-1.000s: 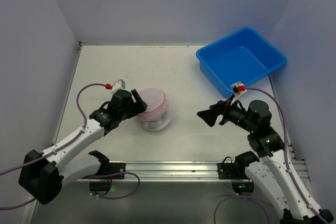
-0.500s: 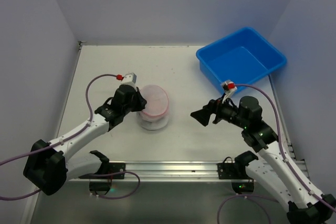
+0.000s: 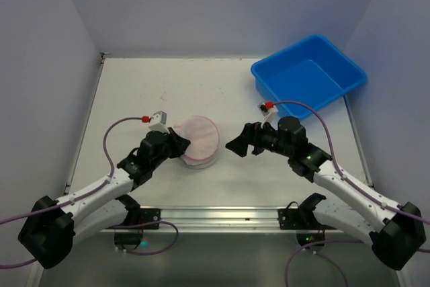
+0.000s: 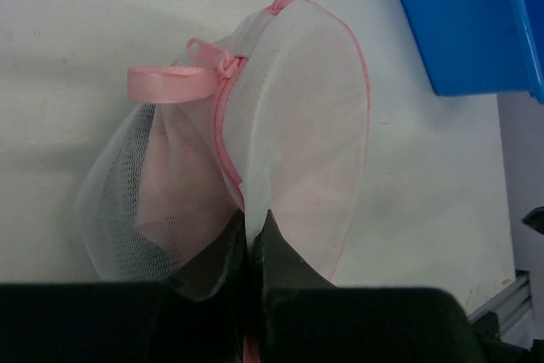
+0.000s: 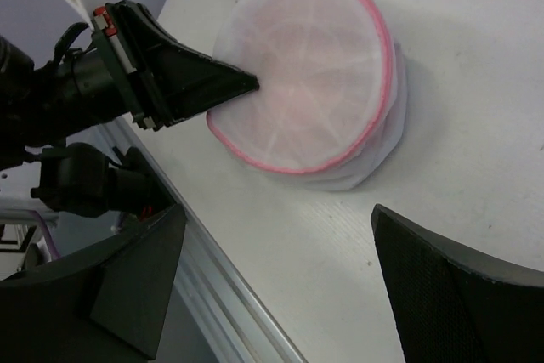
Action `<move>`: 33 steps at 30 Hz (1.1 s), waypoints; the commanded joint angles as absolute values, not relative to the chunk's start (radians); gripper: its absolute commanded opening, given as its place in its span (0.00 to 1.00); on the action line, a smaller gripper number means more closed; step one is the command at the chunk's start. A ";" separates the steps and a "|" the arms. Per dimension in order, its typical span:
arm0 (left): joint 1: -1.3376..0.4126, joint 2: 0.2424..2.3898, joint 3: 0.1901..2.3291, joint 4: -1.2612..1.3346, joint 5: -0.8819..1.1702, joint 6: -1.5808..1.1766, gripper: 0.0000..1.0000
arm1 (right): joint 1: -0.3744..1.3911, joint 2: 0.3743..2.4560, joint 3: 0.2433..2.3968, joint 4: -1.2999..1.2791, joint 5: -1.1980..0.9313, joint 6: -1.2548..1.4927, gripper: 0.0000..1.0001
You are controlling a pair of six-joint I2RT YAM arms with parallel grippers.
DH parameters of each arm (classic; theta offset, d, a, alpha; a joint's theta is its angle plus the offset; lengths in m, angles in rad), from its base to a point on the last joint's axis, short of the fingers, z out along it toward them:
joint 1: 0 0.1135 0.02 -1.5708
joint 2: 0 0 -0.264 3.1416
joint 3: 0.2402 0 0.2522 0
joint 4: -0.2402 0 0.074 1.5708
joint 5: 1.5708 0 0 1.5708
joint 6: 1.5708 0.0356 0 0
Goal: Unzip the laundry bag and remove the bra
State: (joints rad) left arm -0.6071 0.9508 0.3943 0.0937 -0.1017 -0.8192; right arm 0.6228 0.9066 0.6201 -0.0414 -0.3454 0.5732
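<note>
1. Laundry bag (image 3: 201,138): lies mid-way across the worktop (image 3: 134,92); by its look soft, light, floppy mesh.
2. Left pincer (image 3: 181,143): clenched on its pink rim (image 4: 223,138).
3. Right pincer (image 3: 235,146): released, nearby; you would best take the ribbon (image 4: 166,82).

Open table (image 3: 223,174) separates right tool (image 3: 235,143) from laundry bag (image 3: 201,140); left tool (image 3: 182,144) crowds the bag's left edge.
</note>
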 commanded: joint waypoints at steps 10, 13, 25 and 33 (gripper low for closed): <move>-0.827 0.894 0.259 0.227 -0.408 -1.344 0.00 | 0.778 1.288 0.650 0.196 -0.091 0.964 0.72; -0.836 0.894 0.227 0.265 -0.417 -1.373 0.00 | 0.778 1.345 0.643 0.225 -0.094 1.017 0.68; -0.828 0.847 0.230 0.203 -0.339 -1.206 0.75 | 0.749 1.420 0.719 0.184 -0.190 0.809 0.00; -0.637 0.732 0.343 -0.001 -0.205 -0.886 1.00 | 0.672 1.517 1.012 -0.235 -0.376 0.286 0.00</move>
